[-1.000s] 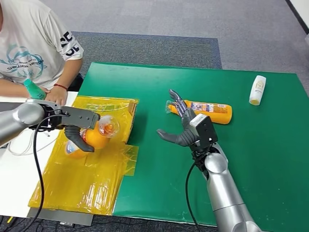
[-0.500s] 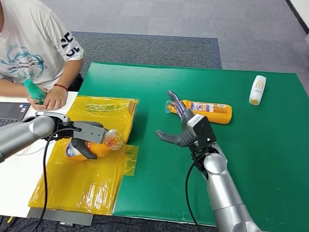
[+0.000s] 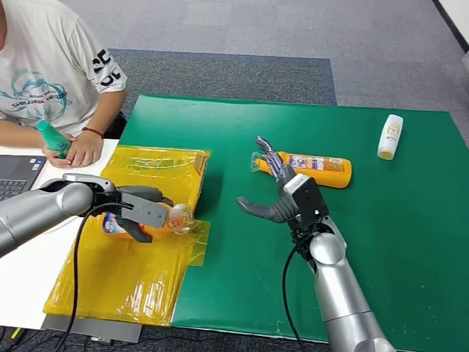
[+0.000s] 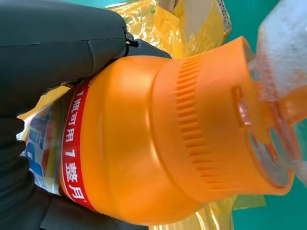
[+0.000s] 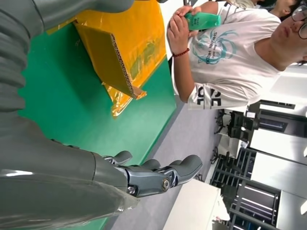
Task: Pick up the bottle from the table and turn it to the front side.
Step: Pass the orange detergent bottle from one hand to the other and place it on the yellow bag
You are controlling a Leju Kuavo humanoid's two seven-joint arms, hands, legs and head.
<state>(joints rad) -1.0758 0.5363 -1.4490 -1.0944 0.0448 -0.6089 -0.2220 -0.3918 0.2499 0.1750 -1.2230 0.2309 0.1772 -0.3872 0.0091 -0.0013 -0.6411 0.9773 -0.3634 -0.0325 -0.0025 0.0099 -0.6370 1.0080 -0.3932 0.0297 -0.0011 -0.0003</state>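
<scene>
- The left hand (image 3: 138, 211) grips the bottle (image 3: 145, 222), an orange one with a clear cap, lying on its side low over the yellow plastic sheet (image 3: 119, 275); whether it touches the sheet cannot be told.
- In the left wrist view the bottle (image 4: 163, 134) shows an orange ribbed neck, a red band with white characters and a blue label, with dark fingers (image 4: 54, 43) wrapped round its body.
- The right hand (image 3: 275, 192) hovers over the green mat (image 3: 387, 242), fingers spread wide, holding nothing; its fingers (image 5: 163, 175) are apart in the right wrist view as well.
- Just beyond the right hand lies a 2nd orange bottle (image 3: 315, 169) on its side on the mat, fingertips near its capped end.
- A cardboard piece (image 3: 199, 170) wrapped in yellow plastic sits at the sheet's far edge.
- A white bottle (image 3: 390, 136) lies well apart near the mat's far right corner.
- A person (image 3: 50, 66) in a white shirt sits at the far left, holding a small green bottle (image 3: 53, 138), beside a laptop (image 3: 14, 176).
</scene>
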